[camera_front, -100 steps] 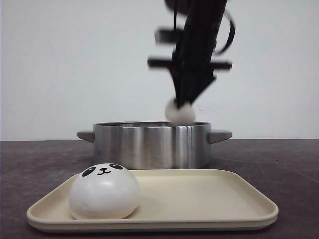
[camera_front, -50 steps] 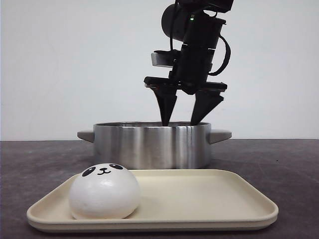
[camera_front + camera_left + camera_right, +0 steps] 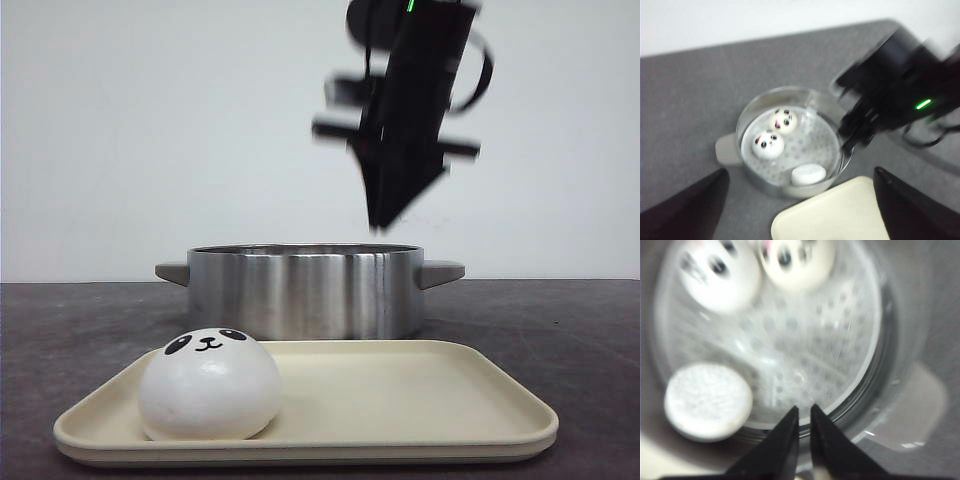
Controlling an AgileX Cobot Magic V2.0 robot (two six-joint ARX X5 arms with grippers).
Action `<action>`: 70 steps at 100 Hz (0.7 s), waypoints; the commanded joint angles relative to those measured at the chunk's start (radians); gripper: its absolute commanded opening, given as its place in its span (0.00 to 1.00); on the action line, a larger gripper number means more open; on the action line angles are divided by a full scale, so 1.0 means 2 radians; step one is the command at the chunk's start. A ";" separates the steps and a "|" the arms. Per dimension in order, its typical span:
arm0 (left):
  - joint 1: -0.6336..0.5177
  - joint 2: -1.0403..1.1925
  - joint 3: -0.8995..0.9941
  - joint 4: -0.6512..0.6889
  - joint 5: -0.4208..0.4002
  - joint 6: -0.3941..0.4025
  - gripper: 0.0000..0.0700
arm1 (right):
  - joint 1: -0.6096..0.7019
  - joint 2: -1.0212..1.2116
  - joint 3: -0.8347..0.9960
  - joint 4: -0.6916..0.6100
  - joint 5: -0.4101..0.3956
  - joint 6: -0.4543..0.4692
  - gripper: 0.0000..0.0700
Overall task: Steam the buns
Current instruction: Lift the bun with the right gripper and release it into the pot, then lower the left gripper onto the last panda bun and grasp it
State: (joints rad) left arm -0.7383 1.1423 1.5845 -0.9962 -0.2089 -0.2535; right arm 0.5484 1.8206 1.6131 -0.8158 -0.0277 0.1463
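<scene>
One panda-faced bun (image 3: 208, 385) sits at the left of the cream tray (image 3: 400, 400). In the steel pot (image 3: 305, 290) lie three buns: two face up (image 3: 768, 144) (image 3: 783, 120) and one turned over, its flat underside showing (image 3: 808, 174). They also show in the right wrist view, two faces (image 3: 720, 275) (image 3: 797, 262) and the overturned bun (image 3: 707, 401). My right gripper (image 3: 385, 222) is shut and empty, blurred, above the pot's right side; its tips (image 3: 804, 409) hover over the rim. My left gripper (image 3: 800, 172) is wide open and empty, high above the pot and tray.
The pot has a perforated steamer plate (image 3: 810, 355) inside and grey side handles (image 3: 442, 272) (image 3: 727, 150). The tray stands in front of the pot on the dark grey table (image 3: 590, 340). A white wall is behind.
A few seconds ago my right gripper held a bun over the pot. It opened and let the bun fall in, then rose and shut. The bun on the tray has not moved.
</scene>
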 commanded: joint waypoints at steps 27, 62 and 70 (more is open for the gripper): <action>-0.005 0.014 -0.116 0.031 0.021 -0.016 0.79 | 0.050 -0.224 0.012 0.028 0.038 0.001 0.02; -0.018 0.042 -0.320 0.178 0.144 -0.133 0.79 | 0.071 -0.372 0.012 0.027 0.055 -0.001 0.02; -0.027 0.068 -0.330 0.178 0.144 -0.132 0.79 | 0.071 -0.383 0.012 0.022 0.058 -0.001 0.02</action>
State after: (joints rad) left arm -0.7746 1.2381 0.9184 -0.6537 0.0776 -0.4858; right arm 0.6804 1.0454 1.6207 -0.7715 0.0830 0.1459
